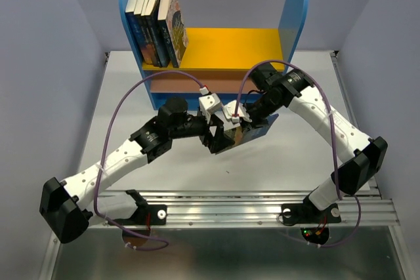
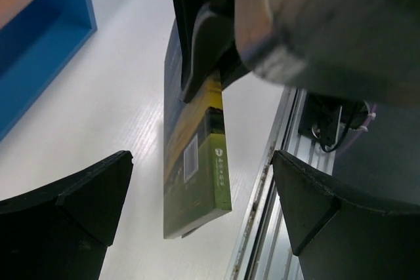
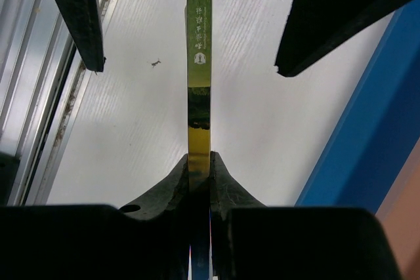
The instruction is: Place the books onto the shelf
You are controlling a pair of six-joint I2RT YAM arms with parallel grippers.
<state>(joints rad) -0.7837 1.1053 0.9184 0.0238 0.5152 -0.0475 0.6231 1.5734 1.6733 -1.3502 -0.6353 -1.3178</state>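
The counter (image 1: 282,162) has a white, matt, finely ribbed surface. The rail (image 1: 230,211) at its near edge is bare brushed metal. The shelf (image 1: 293,18) is of smooth painted board with a satin finish. The book (image 3: 199,44) has a glossy paper cover. The right tool (image 3: 199,165) and left tool (image 2: 200,162) are matt black moulded plastic. The arm shells (image 1: 111,162) are smooth white plastic.

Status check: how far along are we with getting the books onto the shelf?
Done: about five books stand in a row on the yellow upper board of the shelf, against its left panel. In hand: the right hand is shut on one more book, green-yellow spine; the open left hand straddles it without touching. Left: shelve that book; I see no other loose one.
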